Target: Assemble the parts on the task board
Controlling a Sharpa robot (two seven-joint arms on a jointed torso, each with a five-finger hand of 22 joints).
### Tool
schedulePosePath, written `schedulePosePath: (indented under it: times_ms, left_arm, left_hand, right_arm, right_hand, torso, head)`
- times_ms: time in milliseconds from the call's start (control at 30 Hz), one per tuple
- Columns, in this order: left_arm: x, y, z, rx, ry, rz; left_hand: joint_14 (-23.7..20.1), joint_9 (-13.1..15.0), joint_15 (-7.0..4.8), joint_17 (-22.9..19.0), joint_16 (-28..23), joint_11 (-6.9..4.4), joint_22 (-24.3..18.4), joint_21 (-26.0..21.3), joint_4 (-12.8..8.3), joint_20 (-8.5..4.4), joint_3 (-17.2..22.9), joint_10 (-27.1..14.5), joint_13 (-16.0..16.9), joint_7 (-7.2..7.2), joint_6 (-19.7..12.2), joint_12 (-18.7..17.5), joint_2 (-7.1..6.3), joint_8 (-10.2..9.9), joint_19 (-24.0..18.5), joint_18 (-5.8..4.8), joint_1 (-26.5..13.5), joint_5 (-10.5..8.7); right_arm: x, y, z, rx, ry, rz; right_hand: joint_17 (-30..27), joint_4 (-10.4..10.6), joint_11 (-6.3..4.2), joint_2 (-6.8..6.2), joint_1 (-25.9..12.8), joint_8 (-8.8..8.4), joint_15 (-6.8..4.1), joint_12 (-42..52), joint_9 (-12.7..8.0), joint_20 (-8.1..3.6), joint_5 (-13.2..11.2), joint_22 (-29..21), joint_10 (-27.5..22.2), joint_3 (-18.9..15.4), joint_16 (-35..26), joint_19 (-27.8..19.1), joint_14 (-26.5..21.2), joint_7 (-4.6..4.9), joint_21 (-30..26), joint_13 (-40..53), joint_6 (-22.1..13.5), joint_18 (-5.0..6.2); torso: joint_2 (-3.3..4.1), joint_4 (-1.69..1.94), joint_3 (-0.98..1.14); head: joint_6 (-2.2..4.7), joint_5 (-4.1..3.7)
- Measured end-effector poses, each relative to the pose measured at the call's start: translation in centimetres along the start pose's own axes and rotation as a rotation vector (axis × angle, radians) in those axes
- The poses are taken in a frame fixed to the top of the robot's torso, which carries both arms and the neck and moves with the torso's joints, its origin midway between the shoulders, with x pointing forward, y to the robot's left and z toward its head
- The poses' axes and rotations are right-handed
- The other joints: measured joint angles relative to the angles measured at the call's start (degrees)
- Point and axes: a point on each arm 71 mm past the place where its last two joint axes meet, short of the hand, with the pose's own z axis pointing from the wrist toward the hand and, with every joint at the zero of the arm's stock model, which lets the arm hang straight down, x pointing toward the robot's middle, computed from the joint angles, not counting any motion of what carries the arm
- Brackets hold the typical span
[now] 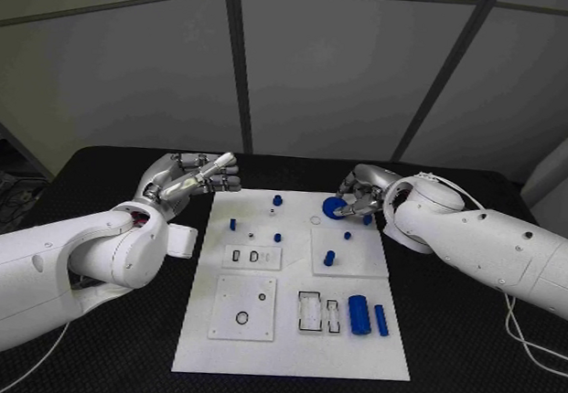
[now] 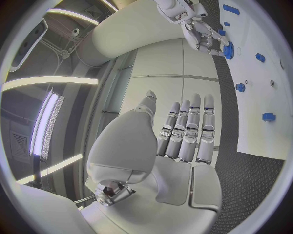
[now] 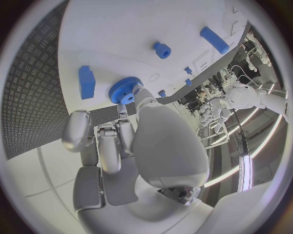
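pinching a blue gear (image 3: 125, 90), right hand (image 1: 361, 195) overhangs task board (image 1: 290, 353); left hand (image 1: 192, 182) fingers straight, empty.

— What sort of place is this?

— A robotics lab, or a test cell in one. Grey wall panels (image 1: 334, 63) with dark seams close in a black table (image 1: 483, 359), and a white task board (image 1: 292, 353) lies on it.

— Anything else?

— Long strip lights (image 2: 46, 129) run overhead. Past the board stands what may be another robot rig (image 3: 244, 97), though it is small and bent.

White arms (image 1: 492, 245) – silver fingers (image 1: 206, 179), thin white cables
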Motion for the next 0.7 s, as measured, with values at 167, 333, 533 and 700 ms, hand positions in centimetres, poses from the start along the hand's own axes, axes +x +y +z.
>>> schedulePosePath:
  times_ms: [167, 333, 533, 700]
  left_arm:
    - [0.02, 0.02, 0.01, -0.001, 0.001, -0.001]
    - [0.01, 0.02, 0.01, -0.003, 0.002, -0.001]
    - [0.03, 0.03, 0.01, -0.004, 0.003, -0.002]
    - [0.03, 0.05, 0.02, -0.005, 0.004, -0.002]
  left_hand:
    - [0.0, 0.0, 0.0, 0.0, 0.0, 0.0, 0.0, 0.0, 0.0, 0.0, 0.0, 0.0, 0.0, 0.0, 0.0, 0.0, 0.0, 0.0, 0.0, 0.0, 0.0, 0.0]
    - [0.0, 0.0, 0.0, 0.0, 0.0, 0.0, 0.0, 0.0, 0.0, 0.0, 0.0, 0.0, 0.0, 0.0, 0.0, 0.0, 0.0, 0.0, 0.0, 0.0, 0.0, 0.0]
    - [0.0, 0.0, 0.0, 0.0, 0.0, 0.0, 0.0, 0.0, 0.0, 0.0, 0.0, 0.0, 0.0, 0.0, 0.0, 0.0, 0.0, 0.0, 0.0, 0.0, 0.0, 0.0]
    - [0.0, 0.0, 0.0, 0.0, 0.0, 0.01, 0.0, 0.0, 0.0, 0.0, 0.0, 0.0, 0.0, 0.0, 0.0, 0.0, 0.0, 0.0, 0.0, 0.0, 0.0, 0.0]
  right_arm:
    - [-0.01, 0.16, 0.04, -0.003, -0.005, -0.021]
    - [-0.02, 0.25, 0.03, -0.007, -0.008, -0.038]
    - [0.0, 0.47, 0.08, -0.012, -0.009, -0.05]
    - [-0.05, 0.65, 0.08, -0.017, -0.015, -0.054]
  right_hand:
    - [0.0, -0.2, 0.0, 0.0, 0.0, 0.0, 0.0, 0.0, 0.0, 0.0, 0.0, 0.1, 0.0, 0.1, 0.0, 0.0, 0.0, 0.0, 0.2, 0.0, 0.0, 0.0]
    - [0.0, -0.2, 0.0, 0.0, 0.0, 0.0, 0.0, 0.0, 0.0, 0.0, 0.0, 0.2, 0.0, 0.1, 0.0, 0.0, 0.0, 0.0, 0.2, 0.0, 0.0, 0.0]
    - [0.0, -0.2, 0.0, 0.0, 0.0, 0.06, 0.0, 0.0, 0.0, 0.0, 0.0, 0.3, 0.0, 0.2, 0.0, 0.0, 0.0, 0.0, 0.2, 0.0, 0.0, 0.0]
    - [0.0, -1.1, -0.63, 0.99, 1.0, 1.26, 0.0, 1.1, 0.0, -0.23, -0.6, 0.9, 1.0, 1.3, 0.0, 0.2, 0.0, -0.54, 0.6, 0.0, 2.8, 0.01]
  torso:
    - [0.02, 0.0, 0.01]
    - [0.03, 0.0, 0.0]
    - [0.05, 0.0, -0.01]
    - [0.05, 0.0, 0.0]
  head:
    - [-0.07, -0.02]
    - [-0.08, -0.09]
    - [-0.16, -0.15]
    - [-0.25, -0.15]
